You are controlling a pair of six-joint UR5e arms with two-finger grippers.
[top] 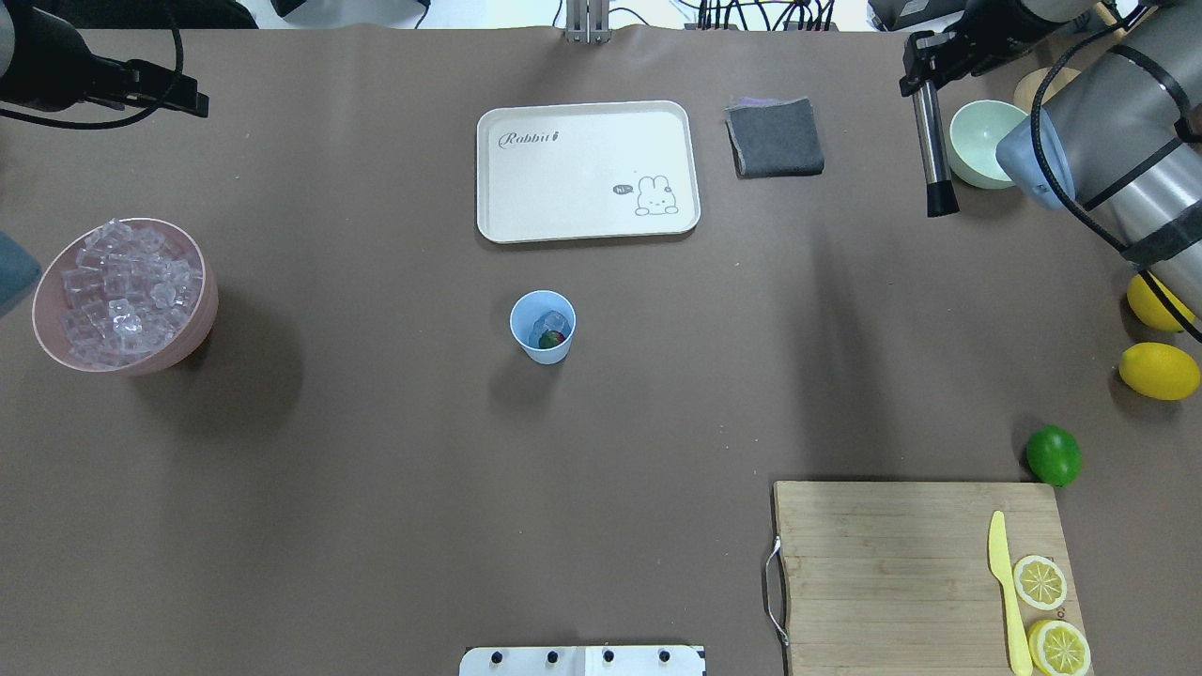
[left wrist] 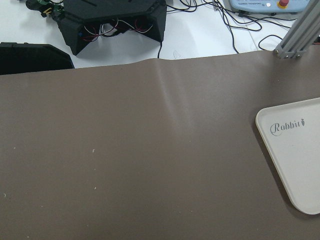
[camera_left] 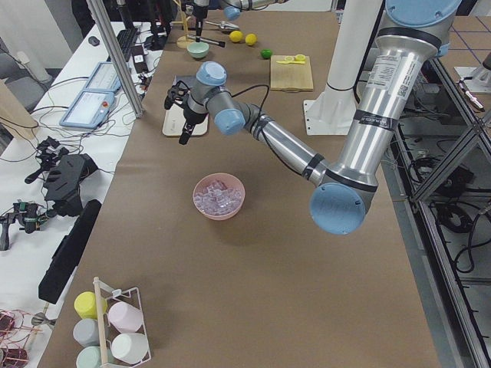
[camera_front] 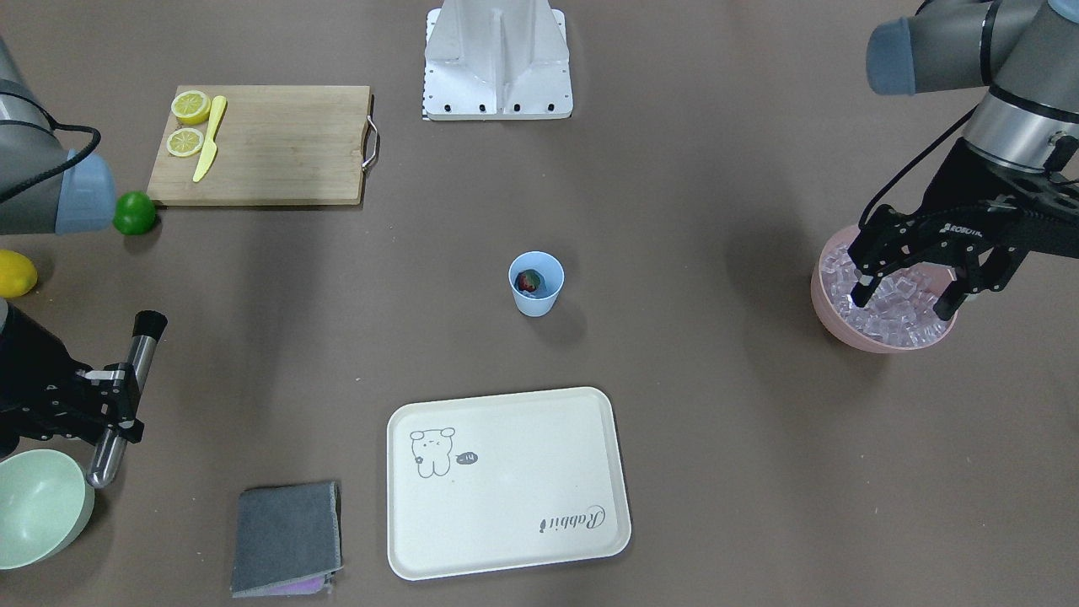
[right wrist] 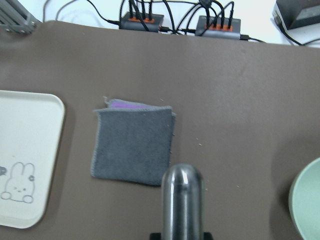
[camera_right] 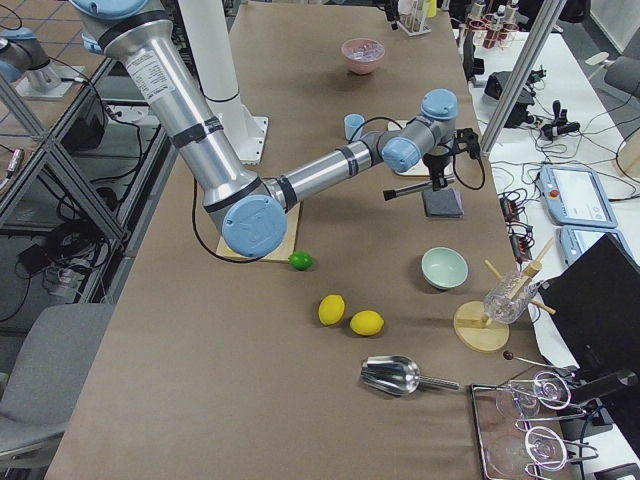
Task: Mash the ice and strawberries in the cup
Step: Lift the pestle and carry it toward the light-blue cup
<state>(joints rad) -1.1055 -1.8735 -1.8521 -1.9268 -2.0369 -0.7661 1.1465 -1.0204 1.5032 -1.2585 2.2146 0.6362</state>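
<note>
The light-blue cup (top: pixel 542 327) stands mid-table and holds a red strawberry (camera_front: pixel 528 282) with a clear ice cube (top: pixel 550 322) on it. More ice (top: pixel 122 291) fills a pink bowl (camera_front: pixel 877 339) at the table's left end. My left gripper (camera_front: pixel 906 295) hangs open and empty, raised well above the table; the overhead view places it beyond the bowl, not over it. My right gripper (camera_front: pixel 118 396) is shut on a steel muddler (top: pixel 932 141) with a black tip. It holds the muddler level above the table, beside the pale green bowl (top: pixel 977 141).
A cream tray (top: pixel 587 221) lies beyond the cup, with a folded grey cloth (top: pixel 775 136) beside it. The wooden board (top: pixel 883 573) at the near right carries two lemon halves (top: pixel 1040 582) and a yellow knife (top: pixel 1005 591). Next to it are a lime (top: pixel 1054 454) and two lemons (top: pixel 1159 370).
</note>
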